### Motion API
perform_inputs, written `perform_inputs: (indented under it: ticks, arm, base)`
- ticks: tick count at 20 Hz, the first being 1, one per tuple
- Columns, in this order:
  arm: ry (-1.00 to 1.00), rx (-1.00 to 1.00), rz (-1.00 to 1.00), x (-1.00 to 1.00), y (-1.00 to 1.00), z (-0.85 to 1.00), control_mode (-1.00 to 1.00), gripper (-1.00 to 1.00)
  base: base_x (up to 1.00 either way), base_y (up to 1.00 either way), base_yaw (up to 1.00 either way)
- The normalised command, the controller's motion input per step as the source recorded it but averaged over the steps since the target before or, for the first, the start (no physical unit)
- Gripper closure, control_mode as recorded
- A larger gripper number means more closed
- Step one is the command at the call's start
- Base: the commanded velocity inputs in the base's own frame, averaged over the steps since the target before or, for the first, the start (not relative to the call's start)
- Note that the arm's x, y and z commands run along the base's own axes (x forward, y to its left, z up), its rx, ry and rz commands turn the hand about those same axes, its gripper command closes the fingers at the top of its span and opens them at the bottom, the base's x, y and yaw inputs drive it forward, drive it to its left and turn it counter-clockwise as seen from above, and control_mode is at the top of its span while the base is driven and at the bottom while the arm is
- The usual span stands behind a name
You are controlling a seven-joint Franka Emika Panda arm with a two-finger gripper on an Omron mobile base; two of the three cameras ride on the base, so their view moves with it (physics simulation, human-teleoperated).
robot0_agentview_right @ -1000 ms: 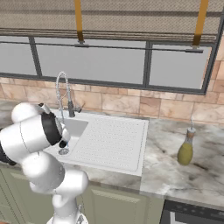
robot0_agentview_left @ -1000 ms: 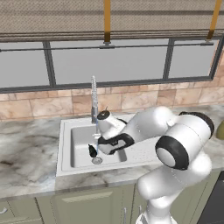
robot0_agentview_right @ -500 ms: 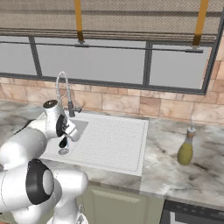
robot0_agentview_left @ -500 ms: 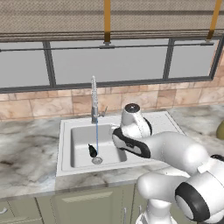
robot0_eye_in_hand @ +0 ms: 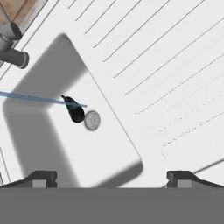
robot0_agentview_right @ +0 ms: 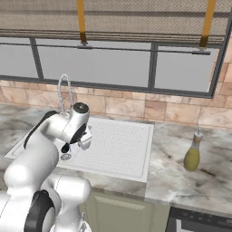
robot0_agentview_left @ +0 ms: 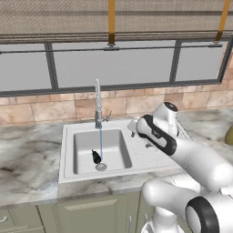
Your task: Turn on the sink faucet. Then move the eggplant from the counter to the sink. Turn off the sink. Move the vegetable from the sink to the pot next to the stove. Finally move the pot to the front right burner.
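On the basin floor of the sink (robot0_agentview_left: 68, 150), the eggplant (robot0_agentview_left: 96, 157) is seen just beside the drain (robot0_agentview_left: 101, 167), under a thin stream from the sink faucet (robot0_agentview_left: 98, 102), while the gripper (robot0_eye_in_hand: 111, 177) is held above, jaws spread wide, nothing grasped.

Tan stone-tile backsplash (robot0_agentview_left: 59, 109), wide dark-framed window (robot0_agentview_left: 113, 66), woven blind (robot0_agentview_right: 136, 18), pale green cabinets (robot0_agentview_left: 68, 214)
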Motion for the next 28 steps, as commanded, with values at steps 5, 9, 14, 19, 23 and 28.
perform_inputs:
  ticks: [5,9,14,19,23,28]
  arm:
    - [0.07,0.38,-0.08,-0.01,-0.27,0.08,-1.00,-1.00]
    - [0.07,0.35,-0.06,0.16,-0.13,0.07,-1.00,-1.00]
    - [0.23,0.20,-0.10,0.34,0.00,0.25,-1.00,-1.00]
    - [0.32,0.05,-0.08,0.29,0.00,0.22,-1.00,-1.00]
    - [0.31,0.02,-0.08,0.23,0.00,0.13,-1.00,-1.00]
    - [-0.20,-0.02,0.05,0.06,0.04,0.00,-1.00,-1.00]
  base:
    - [0.00,0.00,0.00]
    - [0.00,0.00,0.00]
    - [0.00,0.00,0.00]
    - [0.00,0.00,0.00]
    - [0.00,0.00,0.00]
    - [0.00,0.00,0.00]
